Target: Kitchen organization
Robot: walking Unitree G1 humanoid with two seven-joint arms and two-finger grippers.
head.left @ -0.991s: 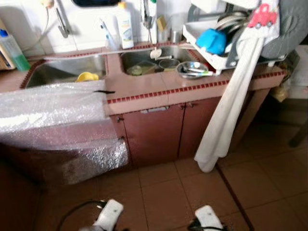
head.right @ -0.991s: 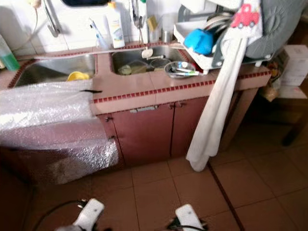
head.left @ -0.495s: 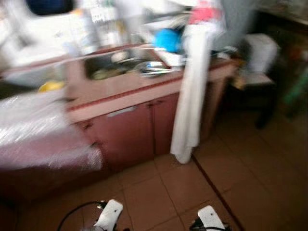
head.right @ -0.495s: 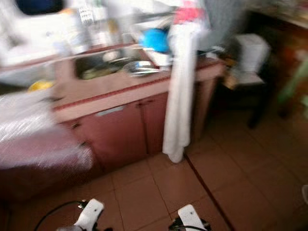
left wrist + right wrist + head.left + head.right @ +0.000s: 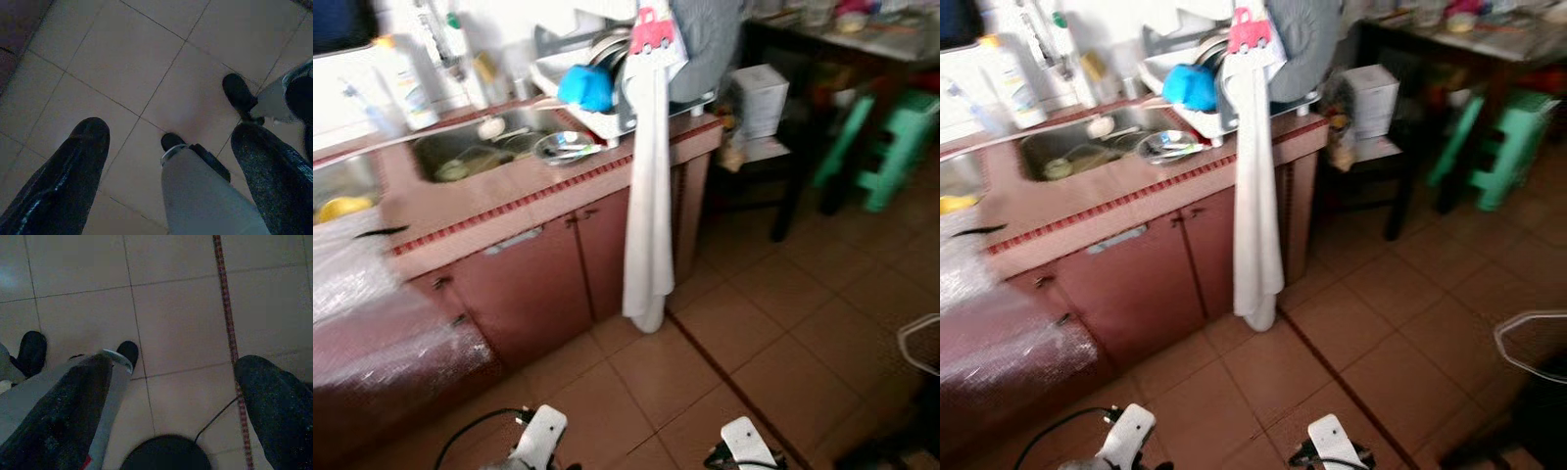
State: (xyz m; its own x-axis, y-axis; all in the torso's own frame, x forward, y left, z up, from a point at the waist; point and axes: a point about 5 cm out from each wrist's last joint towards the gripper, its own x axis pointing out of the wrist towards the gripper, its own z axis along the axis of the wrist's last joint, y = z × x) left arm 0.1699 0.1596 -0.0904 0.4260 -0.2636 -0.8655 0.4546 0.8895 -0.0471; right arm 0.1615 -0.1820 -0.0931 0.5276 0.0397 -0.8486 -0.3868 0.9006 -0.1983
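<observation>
Kitchen viewed from the head camera, slightly blurred. A red-tiled bench [image 5: 558,191] runs from 9 o'clock toward 1 o'clock, with red cabinet doors [image 5: 533,289] beneath it. A steel sink [image 5: 475,152] is set into the bench at 11 o'clock; it holds dishes that cannot be made out clearly. A metal bowl [image 5: 563,147] with utensils sits on the bench just beside the sink, at its right end. A white dish rack [image 5: 597,103] stands at 12 o'clock on the right end of the bench, carrying a blue bowl [image 5: 584,88] and plates. A long white cloth [image 5: 646,215] hangs from the rack down the cabinet front, its lower end near the floor; a red truck figure [image 5: 651,29] shows at its top. A white bottle [image 5: 406,83] stands against the wall behind the sink. A yellow item [image 5: 342,208] lies in a second basin at 9 o'clock. Bubble wrap [image 5: 372,313] drapes over the bench edge and cabinet front at 8 o'clock.

At 2 o'clock, a white box [image 5: 759,98] rests on a dark stool, near a green plastic stool [image 5: 886,147] and a dark table [image 5: 862,44].

Both arms hang over the brown tiled floor [image 5: 744,333]. Left end effector [image 5: 168,161]: fingers set wide apart, holding nothing, with a person's legs and feet visible between them. Right end effector [image 5: 168,396]: fingers likewise wide apart, empty, above a red grout line [image 5: 227,323]
</observation>
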